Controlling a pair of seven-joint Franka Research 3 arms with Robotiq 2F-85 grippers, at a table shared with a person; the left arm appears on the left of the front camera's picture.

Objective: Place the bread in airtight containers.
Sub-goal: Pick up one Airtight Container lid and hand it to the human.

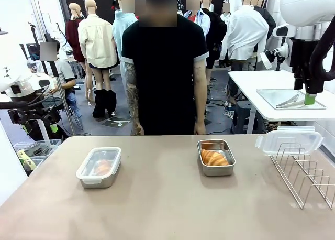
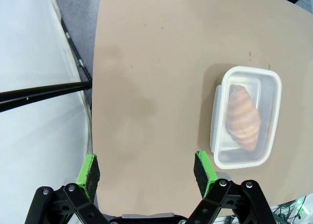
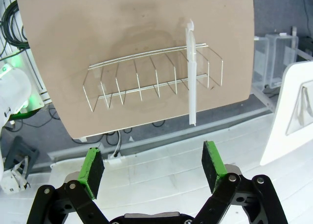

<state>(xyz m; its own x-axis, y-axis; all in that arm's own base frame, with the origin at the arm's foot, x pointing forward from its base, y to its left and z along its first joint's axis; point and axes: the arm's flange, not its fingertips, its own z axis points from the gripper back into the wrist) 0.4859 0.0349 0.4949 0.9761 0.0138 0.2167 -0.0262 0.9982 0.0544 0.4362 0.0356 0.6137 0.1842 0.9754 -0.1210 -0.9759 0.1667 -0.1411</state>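
Two steel airtight containers stand on the tan table. The left container (image 1: 99, 182) has its clear lid snapped on, and one bread (image 1: 102, 166) shows through it. The right container (image 1: 216, 171) is open, with the other bread (image 1: 213, 157) lying inside. In the left wrist view, my left gripper (image 2: 149, 172) hangs open above bare table, to the side of the lidded container (image 2: 252, 71) and its bread (image 2: 243, 117). My right gripper (image 3: 154, 168) is open, high beyond the table edge near the wire rack (image 3: 151, 82). A clear lid (image 3: 190, 72) stands on edge in that rack.
A person (image 1: 163, 67) stands at the far side, arms down. The wire rack (image 1: 306, 172) sits at the table's right end with the clear lid (image 1: 289, 140) leaning on it. My right arm (image 1: 306, 51) hangs at the upper right. A white side table (image 1: 251, 88) stands behind.
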